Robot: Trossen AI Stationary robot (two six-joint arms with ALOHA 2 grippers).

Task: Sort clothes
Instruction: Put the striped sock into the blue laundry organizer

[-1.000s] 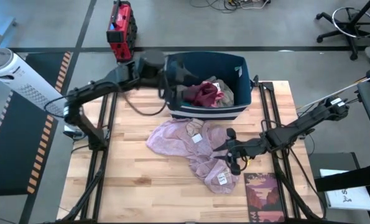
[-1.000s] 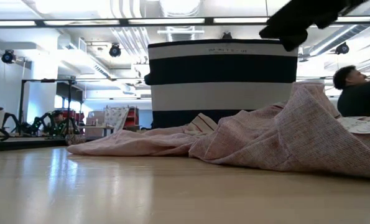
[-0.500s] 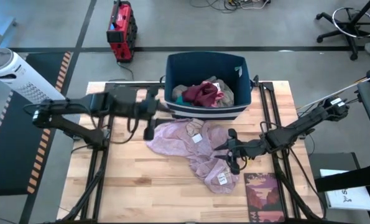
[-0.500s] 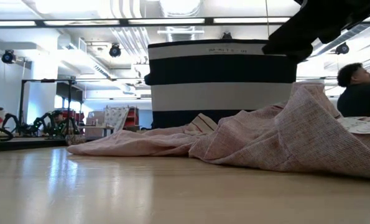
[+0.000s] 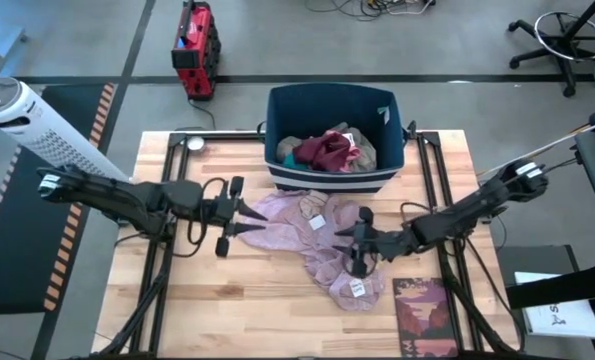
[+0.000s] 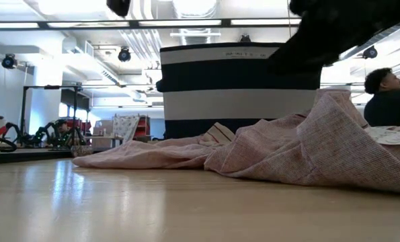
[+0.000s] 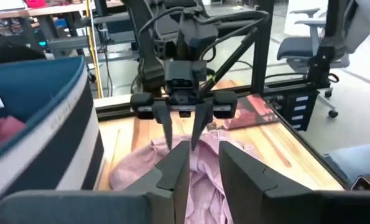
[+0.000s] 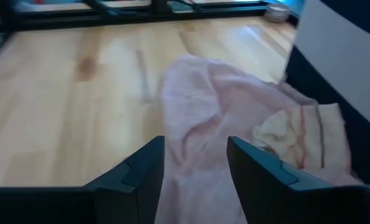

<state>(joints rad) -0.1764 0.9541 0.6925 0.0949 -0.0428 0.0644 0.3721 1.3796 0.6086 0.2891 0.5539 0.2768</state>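
A mauve-pink garment (image 5: 297, 225) lies crumpled on the wooden table in front of the dark blue bin (image 5: 332, 182). It bears white tags (image 5: 317, 222). More clothes (image 5: 327, 148), maroon, tan and teal, lie heaped in the bin. My left gripper (image 5: 249, 213) reaches level from the table's left, high above the garment's left edge, open by a narrow gap (image 7: 203, 152). My right gripper (image 5: 352, 243) comes from the right and stands over the garment's middle, open, with pink cloth (image 8: 197, 112) between and beyond its fingers. My left gripper has its fingertips (image 7: 178, 155) high above the garment's left edge; they do not touch the cloth. My right gripper points its fingers (image 7: 166, 124) mostly sideways, leftward over the garment's middle; the tips are above the cloth, not touching it.
A dark picture book (image 5: 424, 310) lies at the table's near right corner. A small round thing (image 5: 194, 143) sits at the far left. Bare wood lies near and left of the garment. A person (image 6: 388, 94) sits in the room beyond.
My left gripper has come out from over the bin, swung toward the table's near and left side, and come lower, still high above the pink garment's left edge. My right gripper has shifted slightly left over the garment. The garment lies as before.
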